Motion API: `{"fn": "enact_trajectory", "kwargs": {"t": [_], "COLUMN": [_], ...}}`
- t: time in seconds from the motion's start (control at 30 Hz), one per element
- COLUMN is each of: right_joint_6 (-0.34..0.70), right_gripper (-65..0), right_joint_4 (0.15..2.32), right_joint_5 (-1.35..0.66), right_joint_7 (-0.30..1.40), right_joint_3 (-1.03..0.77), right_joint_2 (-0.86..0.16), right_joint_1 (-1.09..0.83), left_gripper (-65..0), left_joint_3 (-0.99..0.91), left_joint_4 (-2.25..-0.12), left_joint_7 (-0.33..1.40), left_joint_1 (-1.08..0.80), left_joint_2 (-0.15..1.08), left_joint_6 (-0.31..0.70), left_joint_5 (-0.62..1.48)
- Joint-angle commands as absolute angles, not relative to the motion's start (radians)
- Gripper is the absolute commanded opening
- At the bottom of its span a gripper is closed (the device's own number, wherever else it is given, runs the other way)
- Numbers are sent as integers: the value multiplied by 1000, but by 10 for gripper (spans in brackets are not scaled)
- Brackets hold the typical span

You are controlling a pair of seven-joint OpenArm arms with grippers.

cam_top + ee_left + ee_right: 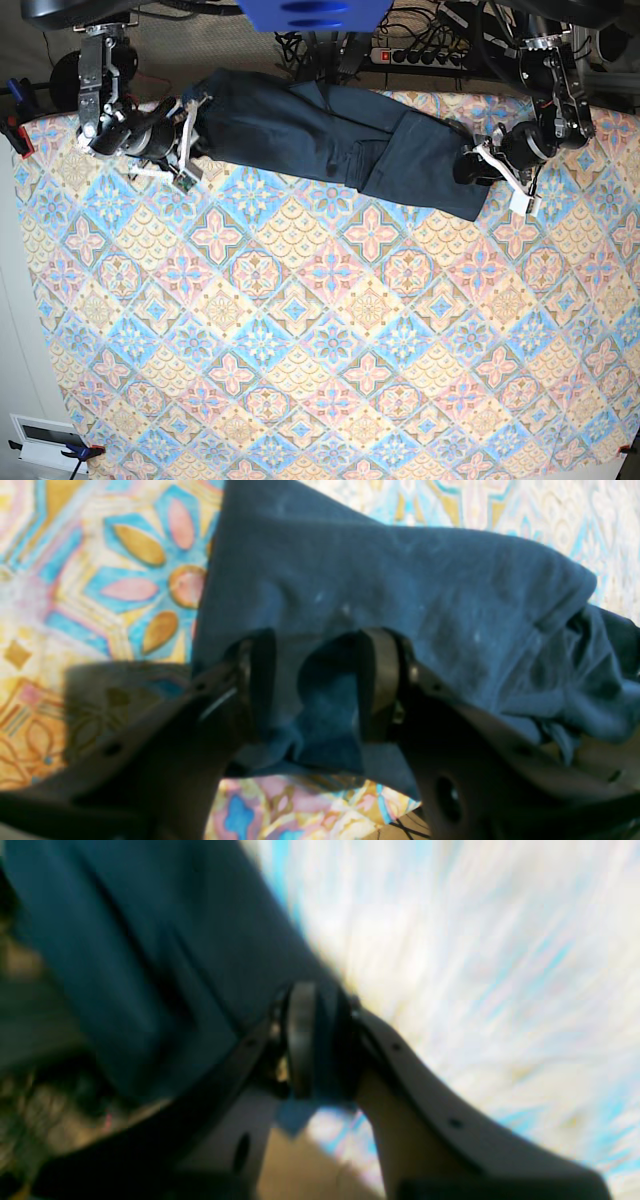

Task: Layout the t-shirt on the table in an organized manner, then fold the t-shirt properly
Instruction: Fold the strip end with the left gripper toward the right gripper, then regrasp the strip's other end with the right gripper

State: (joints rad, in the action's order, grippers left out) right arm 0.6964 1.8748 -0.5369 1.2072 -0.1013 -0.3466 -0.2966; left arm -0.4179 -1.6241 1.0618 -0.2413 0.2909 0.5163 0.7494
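My right tool (320, 1040) pinches the t-shirt (330, 135) at the bench's (320, 330) upper left. My left tool (320, 680) straddles its cloth, jaws apart.

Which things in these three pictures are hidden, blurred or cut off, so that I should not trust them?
- Right wrist view: motion blur smears the table pattern and the t-shirt folds.
- Left wrist view: the left gripper covers the cloth edge below it; whether it pinches cloth cannot be told.
- Base view: the t-shirt's sleeves are bunched and folded under, and its white marks are too small to find.
- Base view: the table's far edge is partly hidden by the t-shirt and the arms.
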Motion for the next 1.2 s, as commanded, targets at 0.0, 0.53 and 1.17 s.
{"fn": "enact_trajectory", "kwargs": {"t": [0.0, 0.53, 1.17], "right_joint_6": [698, 698, 698], "right_gripper": [-562, -561, -561], "right_joint_4": [1882, 1592, 1583], "right_joint_5": [-553, -550, -271], "right_joint_7": [1179, 1000, 983], "right_joint_3": [-97, -87, -93], "right_joint_2": [-354, -358, -355], "right_joint_1": [-280, -278, -19], "left_gripper": [-391, -391, -391], "left_joint_3": [-424, -424, -426], "left_joint_4": [-1646, -1646, -1647], "left_joint_7": [1049, 1049, 1049], "left_joint_1": [-237, -236, -240], "left_joint_2": [306, 323, 323], "left_joint_6": [518, 518, 518], "left_joint_5": [763, 768, 769]}}
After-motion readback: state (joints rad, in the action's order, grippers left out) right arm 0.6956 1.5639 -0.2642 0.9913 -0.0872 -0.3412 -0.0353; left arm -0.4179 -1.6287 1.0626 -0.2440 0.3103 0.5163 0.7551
